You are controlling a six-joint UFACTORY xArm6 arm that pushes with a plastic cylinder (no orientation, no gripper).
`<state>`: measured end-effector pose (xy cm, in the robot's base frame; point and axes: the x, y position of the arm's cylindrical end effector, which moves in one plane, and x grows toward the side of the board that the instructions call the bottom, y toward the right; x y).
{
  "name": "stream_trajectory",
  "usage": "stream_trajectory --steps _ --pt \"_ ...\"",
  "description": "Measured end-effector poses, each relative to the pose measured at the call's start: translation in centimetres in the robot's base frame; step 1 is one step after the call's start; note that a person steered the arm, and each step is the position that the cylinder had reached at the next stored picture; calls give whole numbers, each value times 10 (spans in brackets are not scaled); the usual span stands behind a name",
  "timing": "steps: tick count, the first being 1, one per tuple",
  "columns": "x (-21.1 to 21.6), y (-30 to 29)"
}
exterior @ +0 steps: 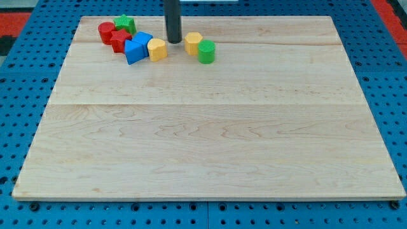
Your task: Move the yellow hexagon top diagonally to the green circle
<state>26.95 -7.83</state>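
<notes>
A yellow hexagon [193,43] sits near the view's top, touching the green circle [206,51], which lies just to its lower right. My tip [173,41] stands on the board just left of the yellow hexagon, between it and a second yellow block [157,49]. The rod rises straight up out of the view's top.
A cluster lies at the view's top left: two blue blocks [135,48], a red block [119,41], a red cylinder [106,31] and a green block [125,25]. The wooden board [210,127] rests on a blue pegboard.
</notes>
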Motion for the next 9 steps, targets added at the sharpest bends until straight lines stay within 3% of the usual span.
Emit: stream_trajectory --steps 3,5,6,7,9 --pt "42 -10" --pt "-32 94" --pt "-23 158" --pt "4 182" --pt "7 151"
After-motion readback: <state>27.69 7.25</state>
